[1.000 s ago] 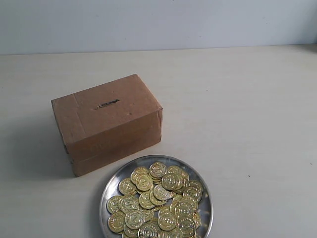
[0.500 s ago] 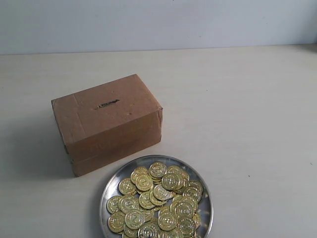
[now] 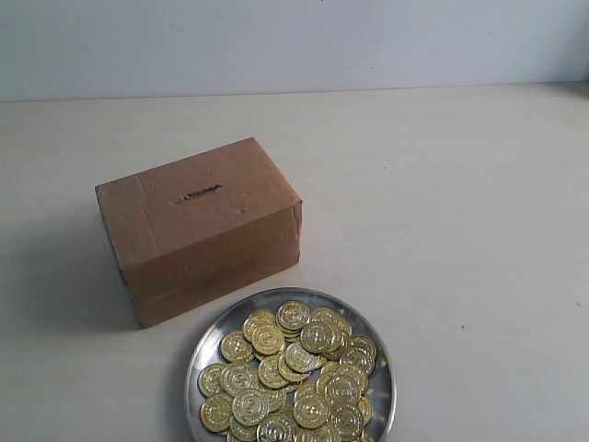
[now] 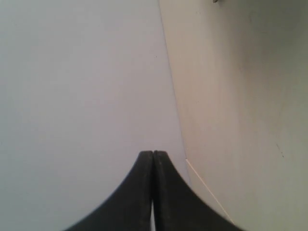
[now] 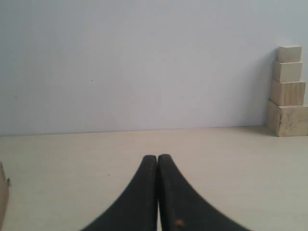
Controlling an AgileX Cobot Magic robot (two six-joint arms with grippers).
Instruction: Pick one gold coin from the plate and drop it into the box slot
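Observation:
A round silver plate (image 3: pixel 204 345) at the front of the table holds a heap of several gold coins (image 3: pixel 293 368). Just behind it, to the left, stands the brown cardboard box (image 3: pixel 202 230), its thin dark slot (image 3: pixel 200 193) in the top face. Neither arm shows in the exterior view. In the left wrist view my left gripper (image 4: pixel 153 154) is shut with nothing between its black fingers, facing the wall and a strip of table. My right gripper (image 5: pixel 157 158) is likewise shut and empty, high over the bare table, with a corner of the box (image 5: pixel 4 202) at the picture's edge.
A stack of pale wooden blocks (image 5: pixel 288 91) stands against the wall in the right wrist view. The pale table (image 3: pixel 460 230) stretches wide to the right of the box and plate.

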